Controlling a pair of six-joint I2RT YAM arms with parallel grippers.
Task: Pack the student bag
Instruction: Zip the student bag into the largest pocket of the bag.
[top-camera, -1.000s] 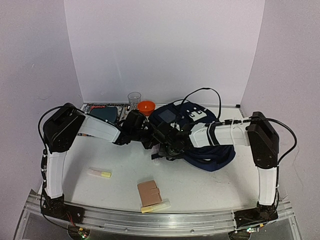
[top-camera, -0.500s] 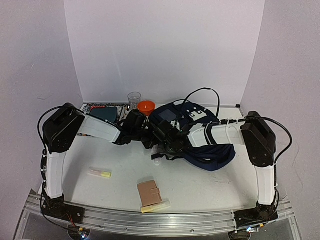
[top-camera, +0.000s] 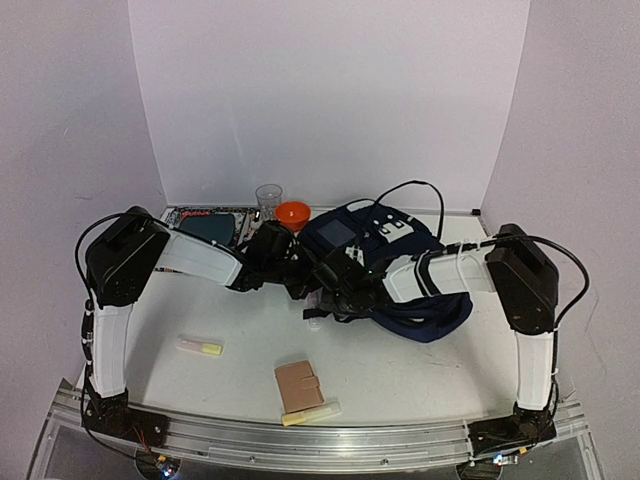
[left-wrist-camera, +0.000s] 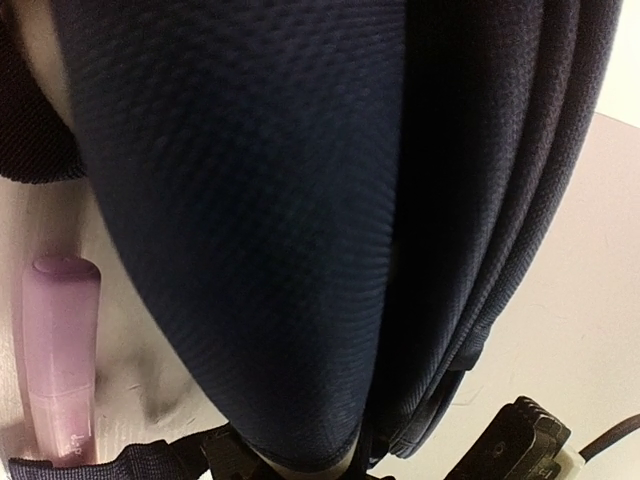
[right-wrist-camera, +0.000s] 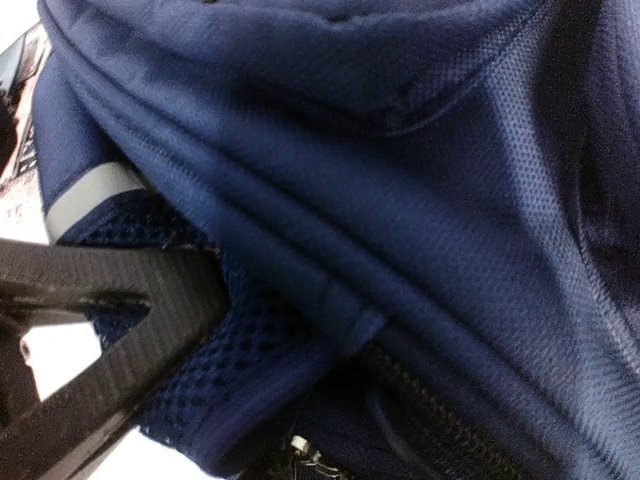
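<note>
Student bag (top-camera: 430, 318), navy mesh-weave fabric with a pale stripe, is slumping at the back right of the surface (top-camera: 400, 370), looking light, soft and floppy, and best taken by a seam or strap. Left jaws are pinching its fabric. Whether the right jaws are gripping cannot be told.

I see the student bag (top-camera: 425, 318) lying right of centre on the surface (top-camera: 400, 370), toward the back. At its rear left corner sits a bowl (top-camera: 293, 213), with a cup (top-camera: 268, 196) just behind-left and a tray (top-camera: 205, 226) further left. Near the front lies a wallet (top-camera: 298, 385), the front marker (top-camera: 311, 412) just before it and the left marker (top-camera: 200, 347) well apart to the left.
</note>
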